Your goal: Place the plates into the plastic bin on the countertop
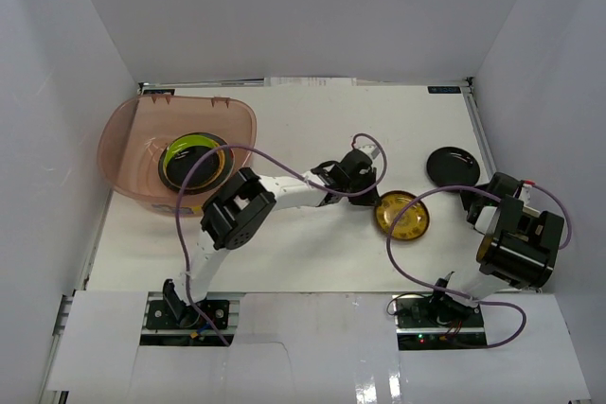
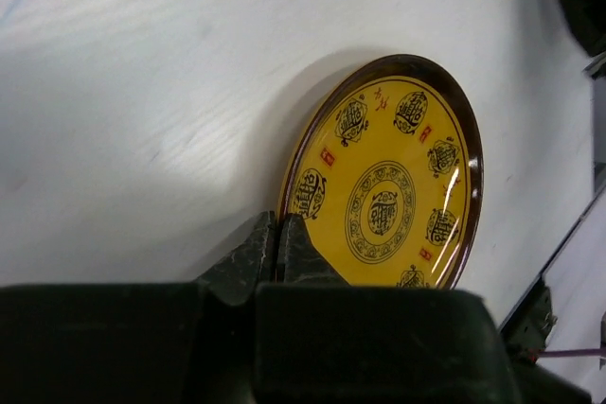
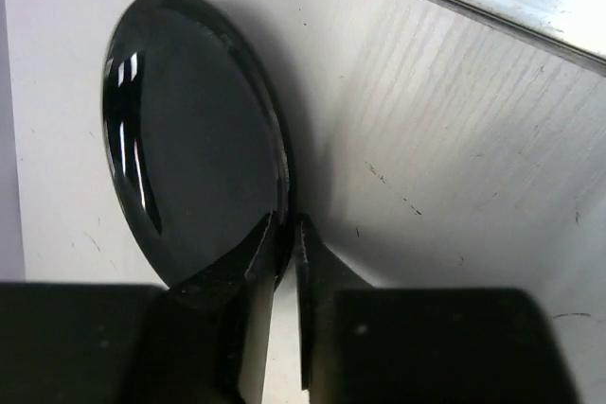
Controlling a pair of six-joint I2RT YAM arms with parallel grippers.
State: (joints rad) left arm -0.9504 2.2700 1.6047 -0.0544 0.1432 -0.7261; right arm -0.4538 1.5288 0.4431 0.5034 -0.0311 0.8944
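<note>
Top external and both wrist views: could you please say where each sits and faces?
Top external: above, behind the arms, looking down on countertop and plastic bin; both arms show.
Left wrist: on that wrist, facing gold plate; left gripper shows.
Right wrist: on that wrist, facing black plate; right gripper shows.
Shared: top external also shows both plates.

Lab test cell: white walls (image 1: pixel 303 7) enclosing countertop (image 1: pixel 312 253).

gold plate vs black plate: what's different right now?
Look: the gold plate carries dark medallion patterns; the black plate is plain and glossy. Place: the gold plate lies right of centre, the black plate farther right. Grip: the left gripper pinches the gold plate's rim, the right gripper the black plate's. Shared: both round, both outside the plastic bin.
</note>
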